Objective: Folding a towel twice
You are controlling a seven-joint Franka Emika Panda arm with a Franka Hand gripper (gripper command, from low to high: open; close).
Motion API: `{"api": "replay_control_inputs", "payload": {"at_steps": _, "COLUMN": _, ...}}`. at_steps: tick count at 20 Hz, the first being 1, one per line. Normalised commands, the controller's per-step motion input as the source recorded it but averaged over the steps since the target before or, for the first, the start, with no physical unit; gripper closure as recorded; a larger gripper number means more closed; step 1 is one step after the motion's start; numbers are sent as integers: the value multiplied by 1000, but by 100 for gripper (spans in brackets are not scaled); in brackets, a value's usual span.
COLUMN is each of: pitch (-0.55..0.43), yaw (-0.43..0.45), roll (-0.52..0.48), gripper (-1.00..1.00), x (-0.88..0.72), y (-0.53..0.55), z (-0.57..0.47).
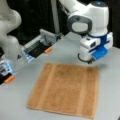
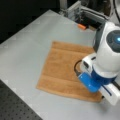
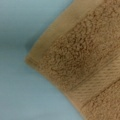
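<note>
The orange-brown towel (image 1: 65,90) lies spread flat in a single layer on the grey table, with two paler stripes running along opposite sides. In both front views it is roughly square (image 2: 62,72). My gripper (image 1: 90,62) hangs low over the towel's corner at a front view's upper right, close to the cloth. In a front view from the opposite side, the white and blue hand is above that corner and hides the fingertips. The wrist view shows only that towel corner (image 3: 82,55) up close on the table, with no fingers in it.
A metal fixture (image 1: 41,43) with an orange tab stands beyond the towel, also seen as the fixture (image 2: 82,12). A second white arm (image 1: 7,37) rises at a front view's left, with an orange piece (image 1: 9,79) at its lower end. A black perforated board (image 2: 15,105) borders the table.
</note>
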Motion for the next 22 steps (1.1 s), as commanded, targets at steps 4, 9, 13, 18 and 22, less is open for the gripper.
{"api": "replay_control_inputs", "payload": {"at_steps": 4, "pitch": 29, "yaw": -89, "roll": -240, "gripper": -100, "x": 246, "y": 190, "z": -33}}
{"api": "replay_control_inputs", "payload": {"at_steps": 9, "pitch": 68, "yaw": -91, "roll": -254, "gripper": -100, "x": 228, "y": 226, "z": -34}}
{"api": "replay_control_inputs", "payload": {"at_steps": 13, "pitch": 63, "yaw": -88, "roll": -247, "gripper": -100, "x": 246, "y": 267, "z": -34}}
{"api": "replay_control_inputs", "payload": {"at_steps": 18, "pitch": -34, "yaw": -101, "roll": -99, "gripper": -100, "x": 239, "y": 294, "z": -173}}
{"api": "replay_control_inputs", "payload": {"at_steps": 22, "pitch": -50, "yaw": -100, "roll": -64, "gripper": -100, "x": 201, "y": 222, "z": -190}}
